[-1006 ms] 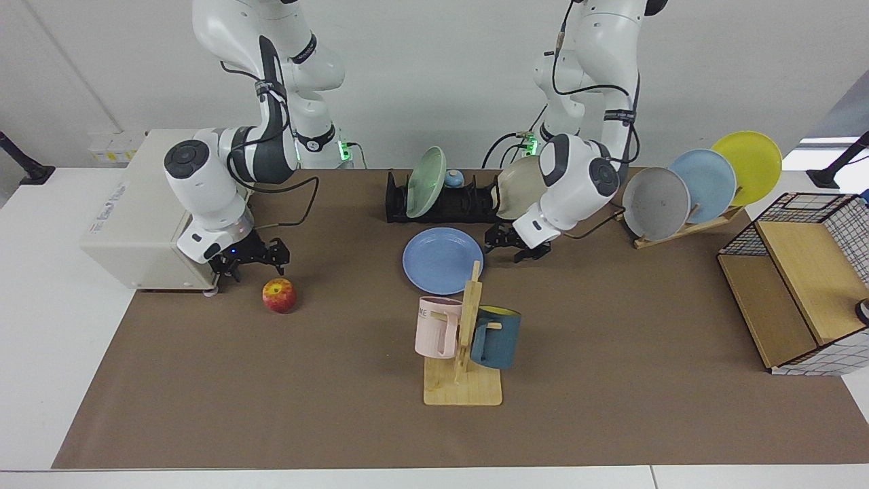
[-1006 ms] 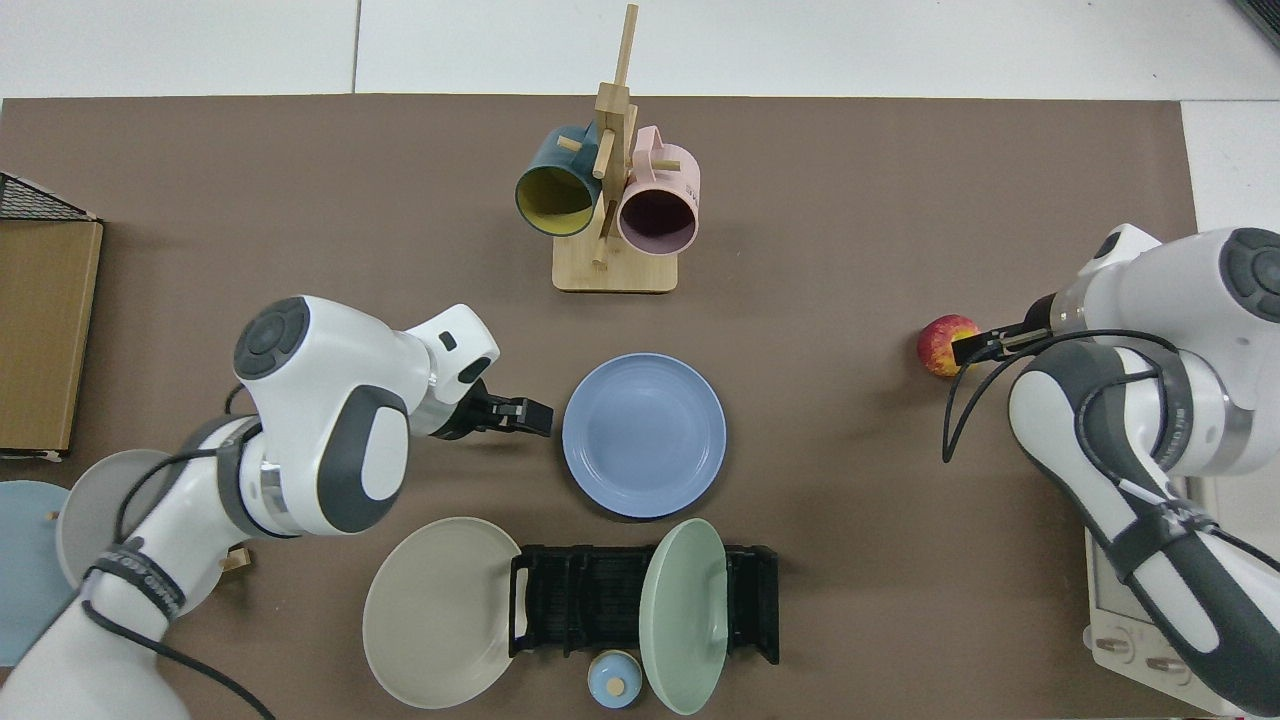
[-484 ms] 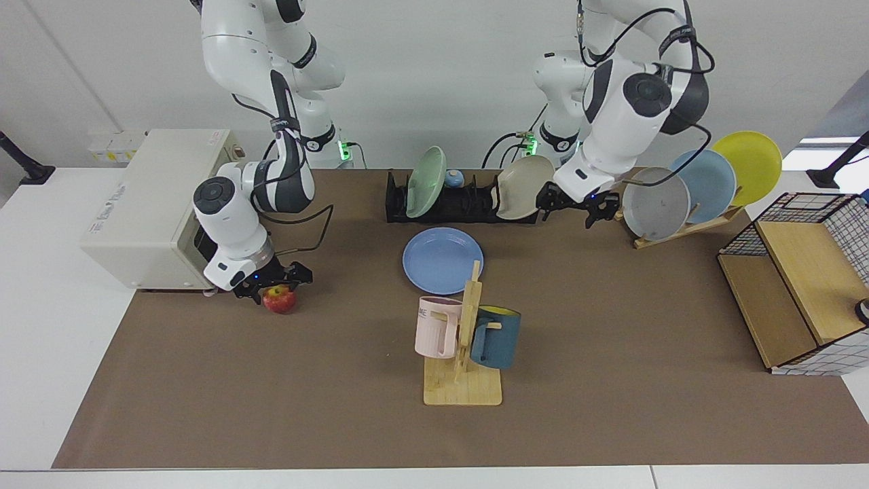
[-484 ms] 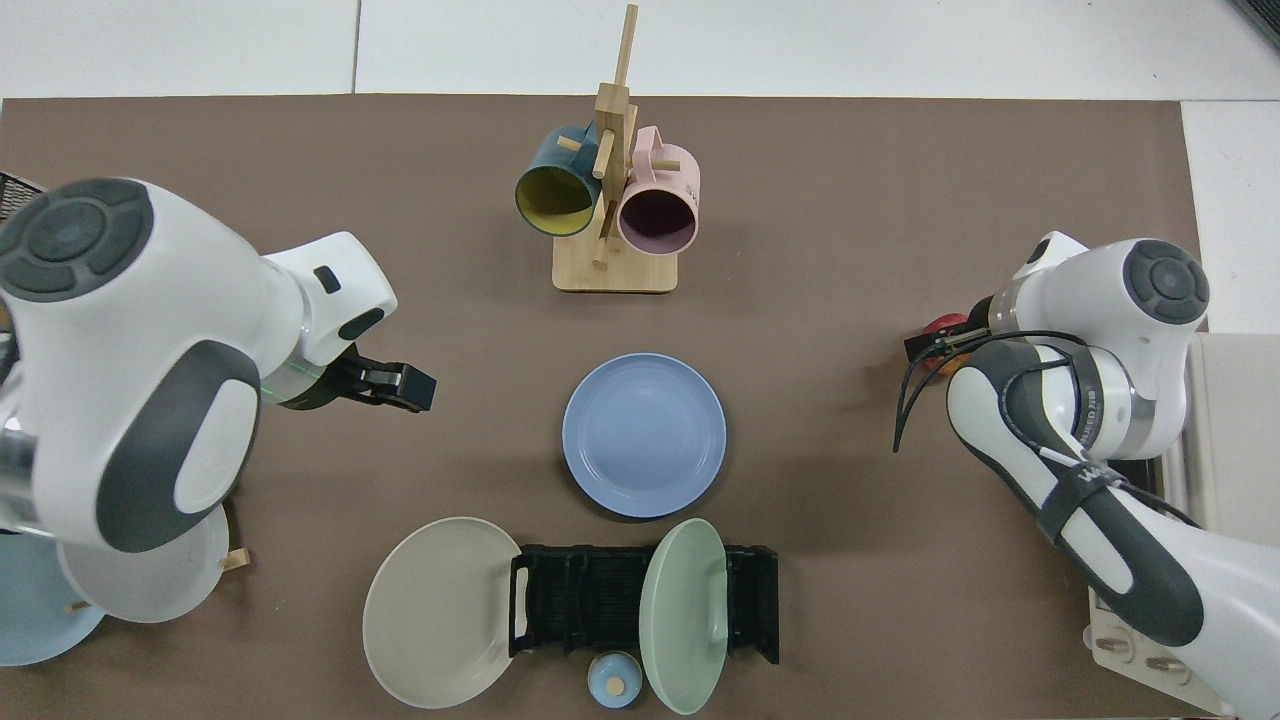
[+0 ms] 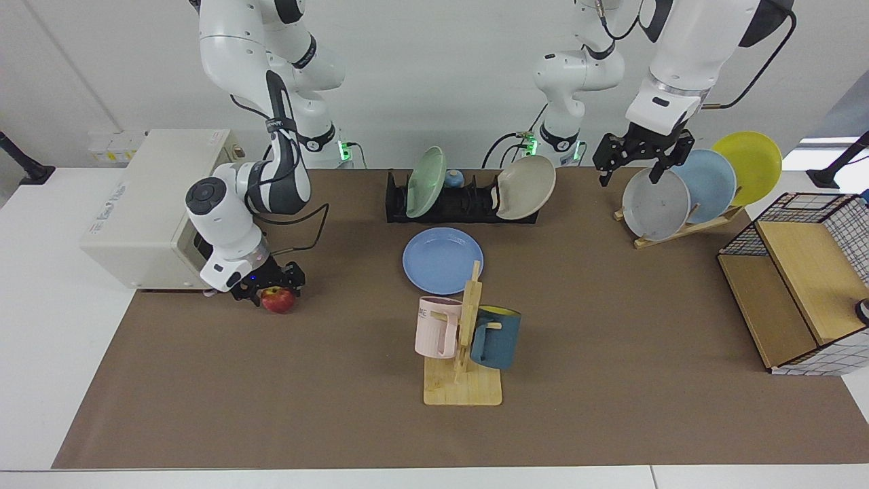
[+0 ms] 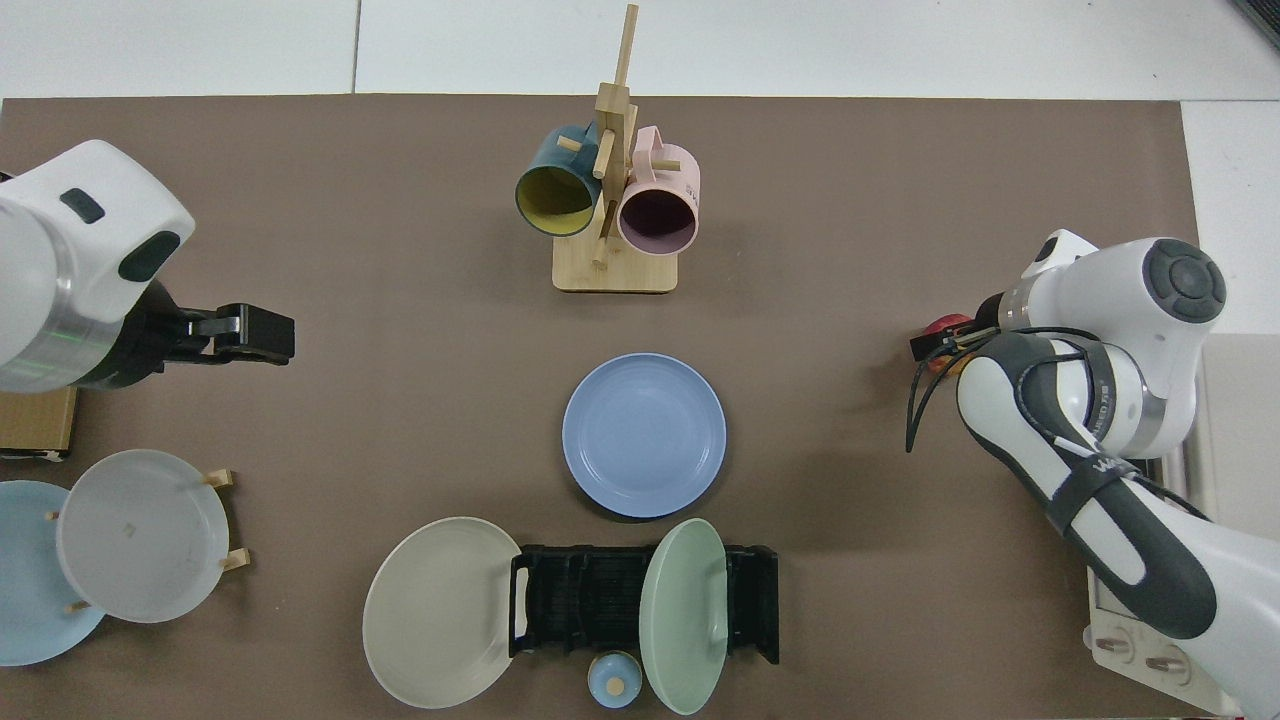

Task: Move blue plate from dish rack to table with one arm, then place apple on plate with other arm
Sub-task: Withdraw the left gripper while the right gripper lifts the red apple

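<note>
Blue plate (image 5: 442, 260) flat on table (image 5: 611, 380), just in front of dish rack (image 5: 468, 204), nothing on it. Rack holding a green plate (image 5: 426, 182) and a beige plate (image 5: 526, 197). Right gripper (image 5: 266, 291) low, fingers straddling apple (image 5: 278, 299), far from rack. Left gripper (image 5: 641, 155) raised beyond rack's end, spread, holding nothing.

I see the blue plate (image 6: 644, 434) flat on the desk (image 6: 850, 560) beside the dish rack (image 6: 600, 598); my right claw (image 6: 938, 343) sits at the apple (image 6: 943, 328).
</note>
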